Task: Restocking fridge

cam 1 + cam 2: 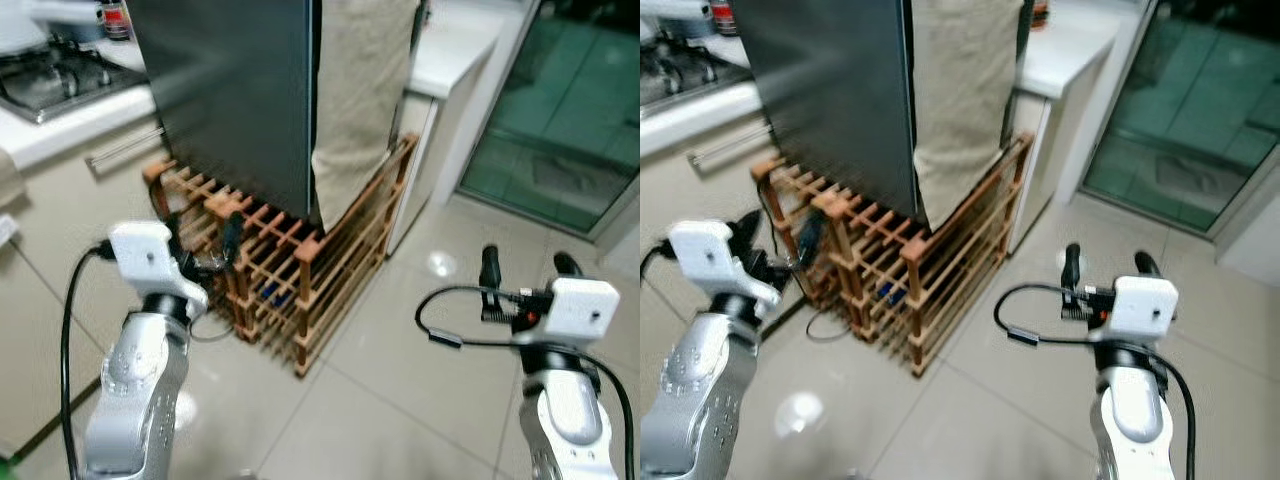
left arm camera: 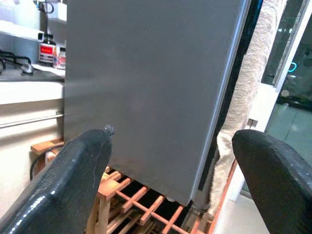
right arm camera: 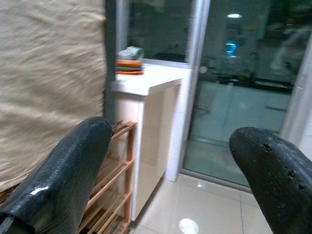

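Note:
A dark grey fridge [image 1: 230, 90] stands shut on a low wooden slatted rack [image 1: 300, 270]. A beige cloth [image 1: 360, 90] hangs down its right side. My left gripper [image 1: 205, 240] is held open just in front of the rack's left corner, below the fridge's grey face [image 2: 146, 87], with nothing between its fingers [image 2: 73, 180]. My right gripper [image 1: 528, 268] hovers open over the tiled floor to the right of the rack, also with nothing in it. It points toward a glass door and a white counter [image 3: 146, 83].
A gas hob [image 1: 55, 80] sits on the counter at the left, with small bottles [image 2: 47, 50] behind it. The white counter [image 1: 450, 50] stands right of the fridge, and a glass sliding door [image 1: 560, 120] lies beyond. Tiled floor [image 1: 400, 380] spreads between my arms.

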`<state>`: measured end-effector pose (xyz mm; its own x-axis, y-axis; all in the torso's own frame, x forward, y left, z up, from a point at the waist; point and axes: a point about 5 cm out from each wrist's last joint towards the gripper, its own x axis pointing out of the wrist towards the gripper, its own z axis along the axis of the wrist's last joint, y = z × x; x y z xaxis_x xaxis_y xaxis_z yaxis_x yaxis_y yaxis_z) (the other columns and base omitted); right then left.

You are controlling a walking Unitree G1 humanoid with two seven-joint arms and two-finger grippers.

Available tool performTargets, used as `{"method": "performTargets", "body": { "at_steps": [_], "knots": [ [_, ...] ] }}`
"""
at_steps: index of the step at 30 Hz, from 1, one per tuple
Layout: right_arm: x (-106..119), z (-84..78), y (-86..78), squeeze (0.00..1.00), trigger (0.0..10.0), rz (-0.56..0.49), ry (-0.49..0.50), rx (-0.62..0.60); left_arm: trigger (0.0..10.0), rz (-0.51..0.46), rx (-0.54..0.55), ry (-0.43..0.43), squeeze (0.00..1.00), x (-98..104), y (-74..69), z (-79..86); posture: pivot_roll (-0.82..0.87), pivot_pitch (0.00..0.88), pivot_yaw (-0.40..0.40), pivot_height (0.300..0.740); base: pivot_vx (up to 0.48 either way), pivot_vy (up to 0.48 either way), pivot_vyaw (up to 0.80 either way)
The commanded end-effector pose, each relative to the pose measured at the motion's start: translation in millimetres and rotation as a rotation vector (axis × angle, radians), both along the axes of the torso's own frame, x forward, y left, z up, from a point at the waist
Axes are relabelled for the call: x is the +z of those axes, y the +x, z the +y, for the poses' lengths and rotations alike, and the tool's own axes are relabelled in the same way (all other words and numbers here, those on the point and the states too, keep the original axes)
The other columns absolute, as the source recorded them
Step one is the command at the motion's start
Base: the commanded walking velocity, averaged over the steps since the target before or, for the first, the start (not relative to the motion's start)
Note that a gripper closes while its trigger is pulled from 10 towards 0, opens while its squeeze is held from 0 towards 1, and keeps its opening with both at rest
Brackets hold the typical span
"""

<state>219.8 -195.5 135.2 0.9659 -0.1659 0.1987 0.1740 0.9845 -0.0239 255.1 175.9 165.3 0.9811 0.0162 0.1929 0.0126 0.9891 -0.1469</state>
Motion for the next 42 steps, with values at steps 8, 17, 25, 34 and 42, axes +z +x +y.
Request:
{"method": "performTargets", "body": {
  "at_steps": [8,17,25,34,42],
  "knots": [
    [5,-5.9,6.9,0.06,10.0,-0.005,-0.005,-0.023,10.0,-0.015,-0.046,0.089,0.0,2,7.6,-8.1,-0.09,0.0,-0.022,0.74,0.0,0.0,0.0],
    [14,-3.3,18.9,0.06,10.0,-0.039,-0.042,-0.019,10.0,-0.068,-0.062,0.081,0.0,15,15.5,-14.1,-0.09,0.0,-0.017,0.74,0.373,0.0,0.0],
    [14,-3.2,19.4,0.06,10.0,-0.034,-0.057,-0.016,10.0,-0.107,-0.084,0.079,0.0,22,19.4,-19.0,-0.1,0.0,-0.022,0.74,0.48,0.0,0.0],
    [19,-0.4,30.7,0.06,10.0,-0.056,-0.06,-0.009,10.0,-0.12,-0.118,0.075,0.0,26,24.0,-22.3,-0.1,0.0,-0.004,0.74,0.476,0.0,0.0],
    [23,4.0,38.1,0.06,10.0,-0.069,-0.063,0.026,10.0,-0.118,-0.073,0.061,0.0,25,25.7,-17.7,-0.1,0.0,-0.01,0.74,0.229,0.0,0.0]
  ]
}}
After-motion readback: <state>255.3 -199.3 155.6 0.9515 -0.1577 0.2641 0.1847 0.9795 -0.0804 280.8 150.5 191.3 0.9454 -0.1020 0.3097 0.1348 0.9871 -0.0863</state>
